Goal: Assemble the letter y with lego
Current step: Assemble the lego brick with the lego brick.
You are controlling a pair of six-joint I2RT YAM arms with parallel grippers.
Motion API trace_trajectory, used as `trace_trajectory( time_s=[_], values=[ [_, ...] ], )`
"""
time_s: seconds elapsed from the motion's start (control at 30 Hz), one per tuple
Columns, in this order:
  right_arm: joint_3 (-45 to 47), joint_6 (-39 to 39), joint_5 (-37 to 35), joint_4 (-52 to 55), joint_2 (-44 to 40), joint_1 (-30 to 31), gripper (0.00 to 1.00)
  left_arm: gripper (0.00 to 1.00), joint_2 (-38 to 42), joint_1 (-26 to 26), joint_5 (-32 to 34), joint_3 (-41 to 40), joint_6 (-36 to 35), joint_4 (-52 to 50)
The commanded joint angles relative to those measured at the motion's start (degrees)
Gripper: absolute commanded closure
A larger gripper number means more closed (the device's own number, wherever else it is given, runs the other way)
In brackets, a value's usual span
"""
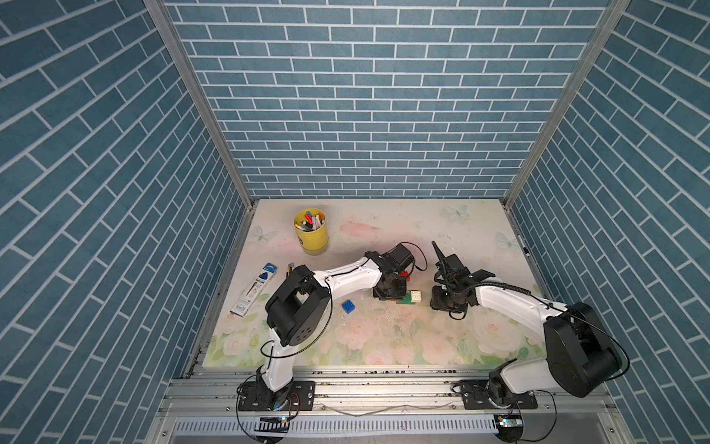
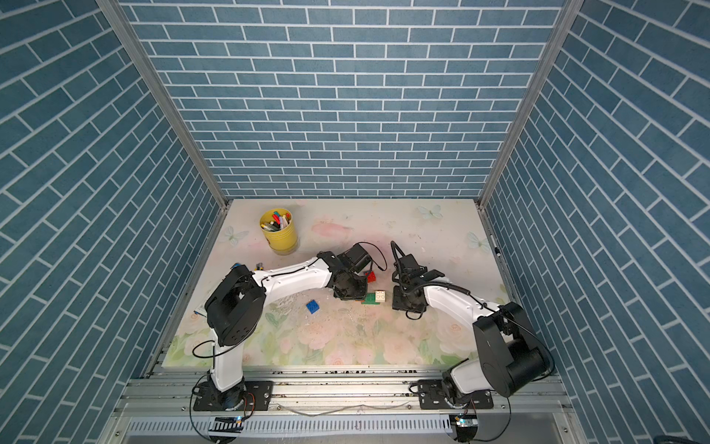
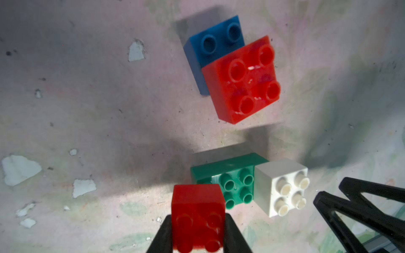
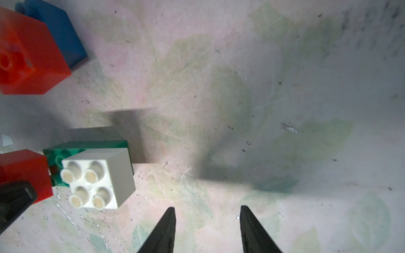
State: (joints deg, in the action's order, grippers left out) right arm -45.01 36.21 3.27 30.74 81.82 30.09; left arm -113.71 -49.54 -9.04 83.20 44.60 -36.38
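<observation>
My left gripper (image 3: 198, 219) is shut on a red lego brick (image 3: 198, 210), studs facing the camera, held beside one end of the green brick (image 3: 234, 181). A white brick (image 3: 282, 188) sits on the green brick's other end. Further off, another red brick (image 3: 245, 81) sits stepped on a blue brick (image 3: 210, 43). A loose blue brick (image 1: 349, 306) lies on the mat left of the group, seen in both top views. My right gripper (image 4: 207, 210) is open with nothing between its fingers, low over the mat just right of the white brick (image 4: 98, 177).
A yellow cup of markers (image 1: 311, 230) stands at the back left. A pencil box (image 1: 253, 290) lies along the left edge. The floral mat (image 1: 384, 346) is ringed by blue brick-pattern walls. The two arms' wrists are close together over the bricks.
</observation>
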Motion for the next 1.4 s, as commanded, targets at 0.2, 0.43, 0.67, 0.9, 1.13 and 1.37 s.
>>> trace_trajectory(
  time_s=[0.2, 0.43, 0.67, 0.9, 1.13, 1.37],
  values=[
    [0.31, 1.54, -0.30, -0.13, 0.49, -0.25, 0.51, 1.00, -4.56, -1.04, 1.89, 4.32, 0.71, -7.30],
    [0.06, 1.41, -1.02, -0.03, 0.73, -0.32, 0.51, 1.00, -7.33, -2.21, 4.20, 7.47, 1.19, -12.43],
    [-0.95, 0.40, -2.90, 2.09, -0.58, -0.98, 0.50, 1.00, -9.21, -3.05, 5.80, 8.67, 0.81, -14.58],
    [-1.63, 0.11, -4.21, 3.92, -2.09, -2.05, 0.50, 1.00, -12.70, -3.80, 5.02, 11.48, -0.54, -16.70],
    [-1.74, 0.31, -4.99, 4.50, -3.16, -2.66, 0.50, 1.00, -13.54, -3.81, 4.50, 11.72, -0.98, -16.90],
    [-2.09, 0.35, -4.58, 4.24, -2.55, -2.74, 0.50, 1.00, -12.84, -3.81, 4.77, 12.34, -1.89, -17.14]
  ],
)
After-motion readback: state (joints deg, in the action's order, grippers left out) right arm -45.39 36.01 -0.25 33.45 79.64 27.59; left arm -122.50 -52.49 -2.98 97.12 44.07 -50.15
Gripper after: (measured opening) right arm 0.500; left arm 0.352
